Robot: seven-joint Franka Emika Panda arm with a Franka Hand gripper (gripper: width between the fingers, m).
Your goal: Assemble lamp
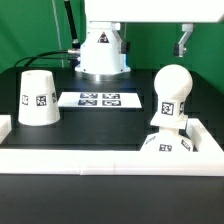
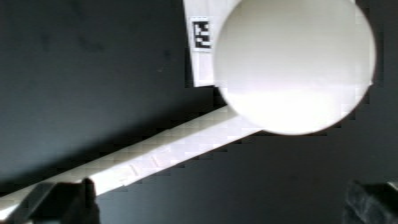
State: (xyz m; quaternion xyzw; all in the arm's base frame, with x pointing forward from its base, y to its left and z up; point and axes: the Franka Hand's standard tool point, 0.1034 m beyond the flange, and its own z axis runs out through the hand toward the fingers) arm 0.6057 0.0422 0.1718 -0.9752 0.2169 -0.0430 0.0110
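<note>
The round white bulb (image 1: 170, 92) stands upright on the tagged lamp base (image 1: 165, 144) at the exterior view's right, by the front wall. The tapered white shade (image 1: 38, 97) stands apart, mouth down, at the exterior view's left. My gripper (image 1: 183, 42) hangs high above the bulb, open and empty. In the wrist view the bulb (image 2: 285, 65) fills the upper right as a big white oval with a tag (image 2: 201, 35) beside it. My gripper (image 2: 214, 205) shows only two dark fingertips (image 2: 54, 205) wide apart at the frame edge, with nothing between them.
The marker board (image 1: 98, 99) lies flat at mid-table in front of the robot's white body (image 1: 104, 50). A low white wall (image 1: 90, 160) runs along the front and sides of the black table. It also shows in the wrist view (image 2: 160, 150).
</note>
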